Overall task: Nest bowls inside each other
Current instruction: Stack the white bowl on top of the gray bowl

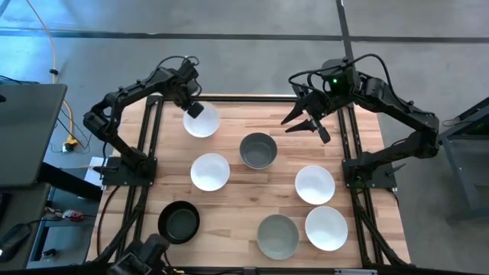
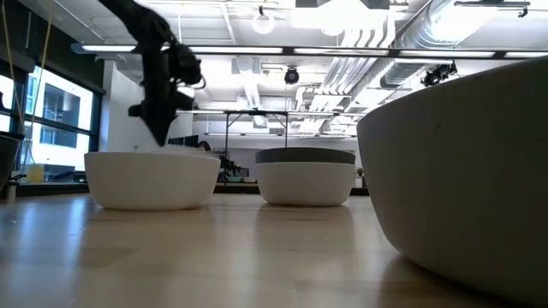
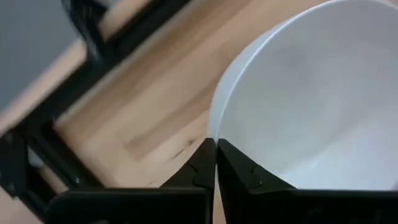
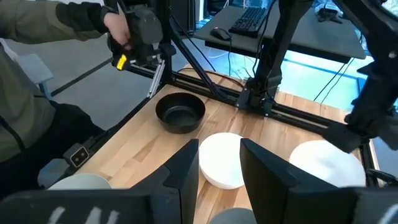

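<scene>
1. The wooden desk (image 1: 252, 183) stands on a grey floor; the low view looks into a lit workshop.
2. Left hand (image 1: 195, 110) pinches the rim of the far-left white bowl (image 1: 205, 122); six more bowls are spread apart.
3. Right hand (image 1: 306, 122) hovers open near the grey bowl (image 1: 258, 150).
4. A near bowl (image 2: 462, 171) blocks the low view's right.

Left claw (image 1: 195, 109) pinched closed, arm lowered; right claw (image 1: 304, 122) parted, raised.

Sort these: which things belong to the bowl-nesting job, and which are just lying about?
Job: round white bowl, rim in the shut left gripper; three more white bowls; two grey bowls; black bowl; open right gripper hovers nearby.
Lying about: yellow cable; black keyboard.
</scene>
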